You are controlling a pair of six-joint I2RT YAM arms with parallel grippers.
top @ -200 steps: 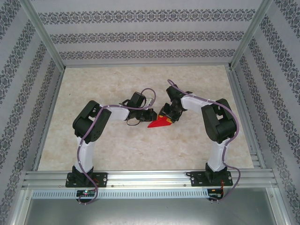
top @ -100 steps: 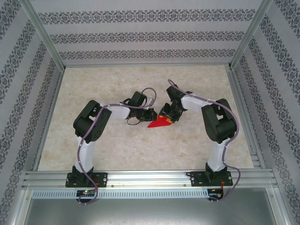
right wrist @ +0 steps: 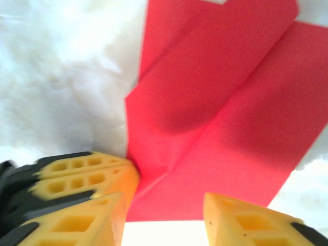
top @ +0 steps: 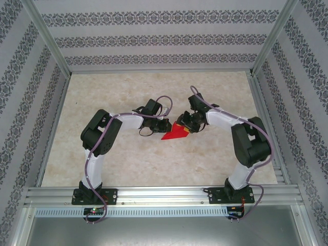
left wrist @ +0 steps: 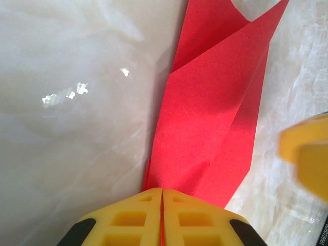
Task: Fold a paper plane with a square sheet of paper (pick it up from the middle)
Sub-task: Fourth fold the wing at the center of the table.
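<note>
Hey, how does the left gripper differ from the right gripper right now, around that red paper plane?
The left gripper is shut, fingers pressed together on the narrow end of the paper plane. The right gripper has its fingers apart, the paper's edge lying in the gap, apparently unclamped. In the top view the left gripper reaches in from the left, the right gripper from the right. Both have yellow fingers and sit low beside the plane.
</note>
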